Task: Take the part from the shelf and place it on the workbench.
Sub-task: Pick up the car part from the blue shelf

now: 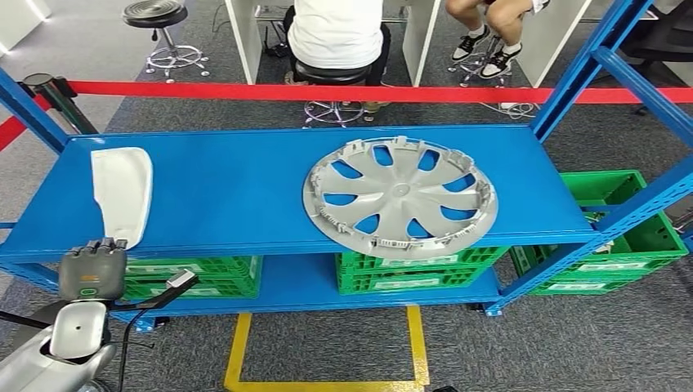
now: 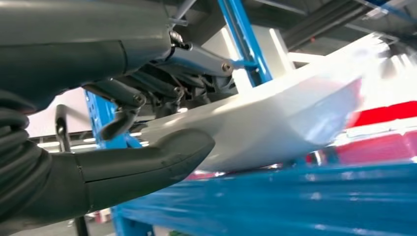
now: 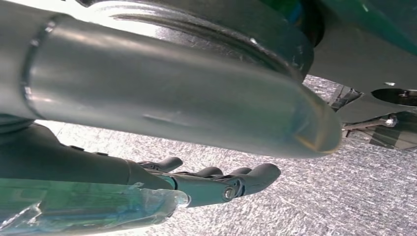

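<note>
A white curved part (image 1: 122,192) lies at the left end of the blue shelf (image 1: 237,188), its near end reaching the front edge. My left hand (image 1: 92,269) is at that near end, just below the shelf's front edge. In the left wrist view the thumb (image 2: 147,162) lies under the white part (image 2: 275,118) and the fingers (image 2: 123,105) lie above its end, closed on it. A silver hubcap (image 1: 400,196) lies on the right half of the shelf, overhanging the front edge. My right hand (image 3: 216,182) hangs over grey carpet, fingers loosely extended and holding nothing.
Green crates (image 1: 409,273) stand on the lower shelf, and another green crate (image 1: 621,229) stands to the right. Blue uprights (image 1: 588,65) frame the shelf. A red barrier tape (image 1: 368,91) runs behind it, with a seated person (image 1: 339,33) beyond. Yellow floor marking (image 1: 327,384) lies in front.
</note>
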### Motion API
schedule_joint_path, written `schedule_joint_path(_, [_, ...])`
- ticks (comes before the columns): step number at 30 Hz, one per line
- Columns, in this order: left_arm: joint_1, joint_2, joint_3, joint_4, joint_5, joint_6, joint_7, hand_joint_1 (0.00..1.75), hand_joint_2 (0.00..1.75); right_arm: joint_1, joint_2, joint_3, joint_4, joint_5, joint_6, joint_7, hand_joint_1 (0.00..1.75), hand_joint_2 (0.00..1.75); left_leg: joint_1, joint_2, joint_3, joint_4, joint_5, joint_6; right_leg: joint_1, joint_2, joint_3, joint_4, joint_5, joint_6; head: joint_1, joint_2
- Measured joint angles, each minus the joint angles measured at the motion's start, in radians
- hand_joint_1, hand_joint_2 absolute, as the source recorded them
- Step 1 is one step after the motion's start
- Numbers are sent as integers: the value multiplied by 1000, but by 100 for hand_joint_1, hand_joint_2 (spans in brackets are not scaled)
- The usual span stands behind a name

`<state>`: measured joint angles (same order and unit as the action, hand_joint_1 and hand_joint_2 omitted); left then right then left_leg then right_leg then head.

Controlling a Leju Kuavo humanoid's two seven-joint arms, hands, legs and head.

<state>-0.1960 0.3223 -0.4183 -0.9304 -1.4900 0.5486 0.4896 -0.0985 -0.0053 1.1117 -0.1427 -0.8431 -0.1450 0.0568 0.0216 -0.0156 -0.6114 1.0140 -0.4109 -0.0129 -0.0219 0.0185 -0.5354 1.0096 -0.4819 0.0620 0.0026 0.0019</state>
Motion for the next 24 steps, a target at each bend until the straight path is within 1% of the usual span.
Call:
schedule_joint_path(18, [-2,7,-3,0,0,11,3,175,175,0,0,2,0,-8,0,-1,0,0,0,0,2,0,0,0,0,0,-7,0,0,0,0,0])
schedule_joint_path(21, [-9,18,-22,0,0,18,38,175,175,0,0,2,0,-10,0,-3,0,0,0,0,2,0,0,0,0,0,-8,0,0,0,0,0])
schedule_joint_path(24, [-33,48,-93,0,0,17,121,175,175,0,0,4,0,-14,0,-4,0,0,0,0,2,0,0,0,0,0,-9,0,0,0,0,0])
